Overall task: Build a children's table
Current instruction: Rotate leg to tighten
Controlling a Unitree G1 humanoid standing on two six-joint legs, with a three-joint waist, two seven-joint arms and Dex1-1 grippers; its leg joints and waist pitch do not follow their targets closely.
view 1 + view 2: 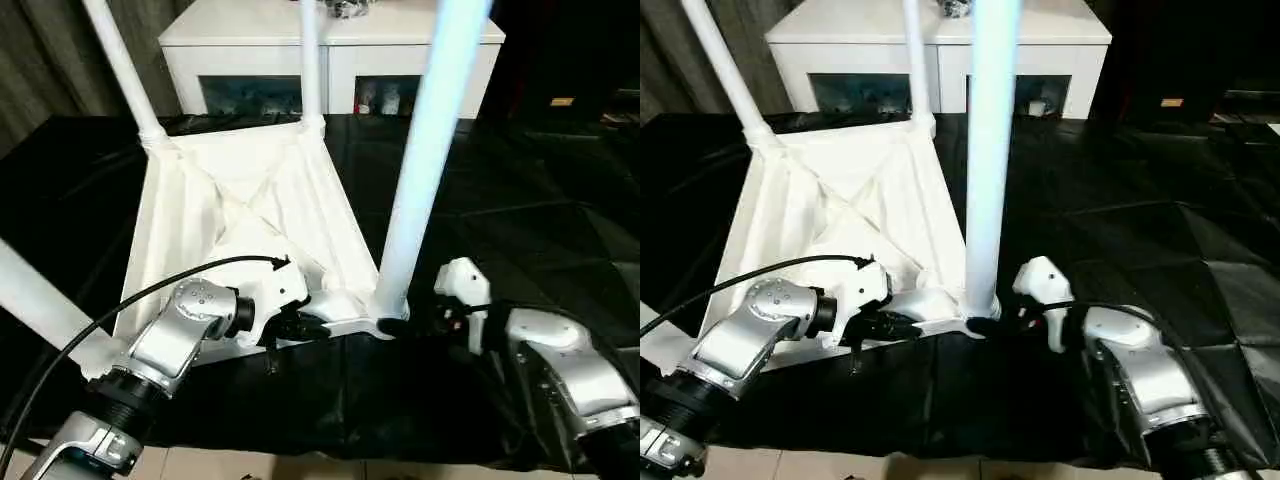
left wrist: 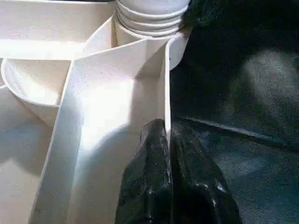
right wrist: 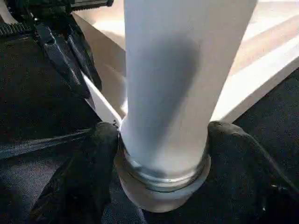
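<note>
The children's table (image 1: 250, 200) lies upside down on black cloth, its ribbed underside up and its legs standing in the corner sockets. My left gripper (image 1: 315, 327) is shut on the thin rim of the table top (image 2: 166, 140), close to the near right corner. The near right leg (image 1: 420, 170) rises from that corner's socket. My right gripper (image 3: 161, 140) is open around this leg's base, and its black fingers (image 3: 93, 163) stand close on either side of the ringed collar.
A white low cabinet (image 1: 330, 50) with dark glass openings stands behind the table. The black cloth (image 1: 520, 200) covers the floor around it. Two far legs (image 1: 125, 70) (image 1: 311, 60) and the near left leg (image 1: 40, 300) stick up around my arms.
</note>
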